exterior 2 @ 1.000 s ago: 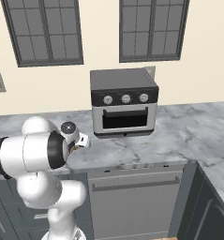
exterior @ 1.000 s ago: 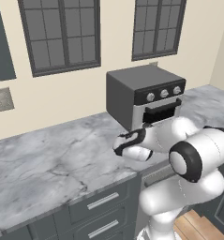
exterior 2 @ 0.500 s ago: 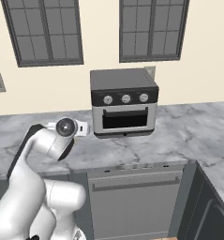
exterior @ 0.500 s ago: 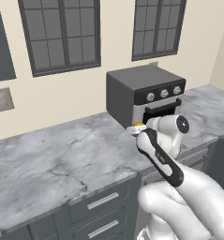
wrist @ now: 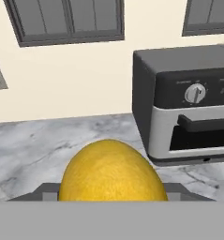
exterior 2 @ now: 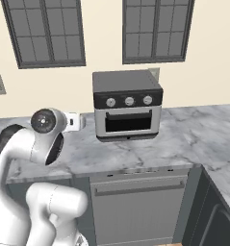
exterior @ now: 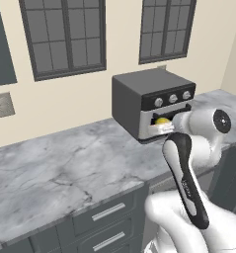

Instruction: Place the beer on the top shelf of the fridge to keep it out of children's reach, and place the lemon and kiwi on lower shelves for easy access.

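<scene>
Above marble counter (exterior: 65,168), beside toaster oven (exterior: 151,101): gripper (exterior: 164,126) holding lemon (wrist: 112,171). Carry level, grip firm, clear oven w/ wide swing toward fridge lower shelf.

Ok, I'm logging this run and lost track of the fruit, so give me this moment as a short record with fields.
held item: the lemon, large and close in the hand view, also glimpsed yellow at the hand in the left base view
gripper: shut on the lemon, raised above the counter
backdrop: toaster oven on the marble counter, door closed
wall: cream, with two dark-framed windows
below counter: dishwasher front and grey drawers
</scene>
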